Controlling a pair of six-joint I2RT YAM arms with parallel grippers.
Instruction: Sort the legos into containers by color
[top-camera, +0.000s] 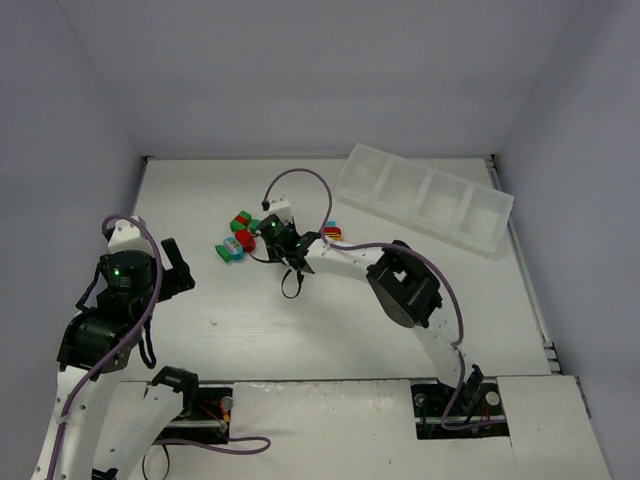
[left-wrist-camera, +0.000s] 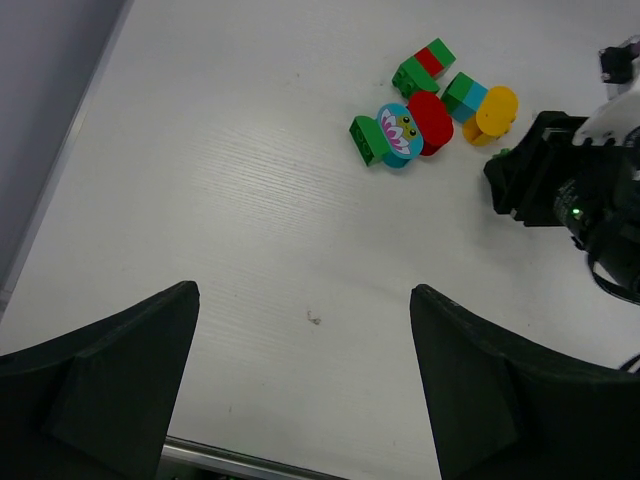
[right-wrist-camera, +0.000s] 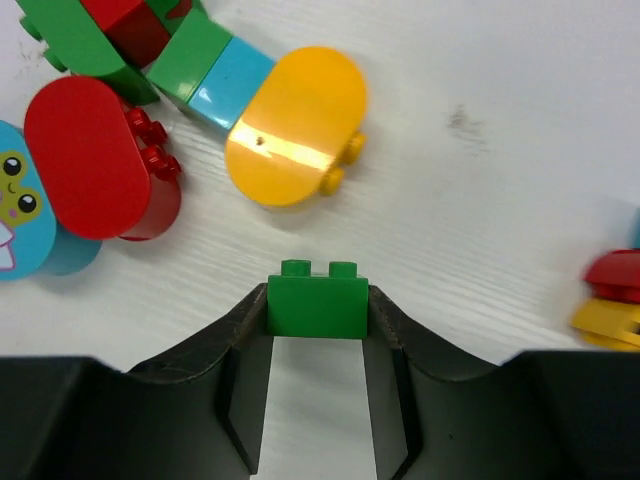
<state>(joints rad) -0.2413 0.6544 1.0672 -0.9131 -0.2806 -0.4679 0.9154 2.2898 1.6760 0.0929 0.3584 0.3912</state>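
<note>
Right wrist view: the right gripper (right-wrist-camera: 317, 322) pinches a glossy green two-stud brick (right-wrist-camera: 317, 305) between its matte black fingertips. Just beyond the tips, a rounded yellow piece (right-wrist-camera: 295, 125) and a red oval piece (right-wrist-camera: 88, 155) lie on the white table (right-wrist-camera: 480, 180). The left gripper (left-wrist-camera: 303, 300) gapes wide, holding nothing. The translucent tray (top-camera: 436, 172) sits well apart from both.
</note>
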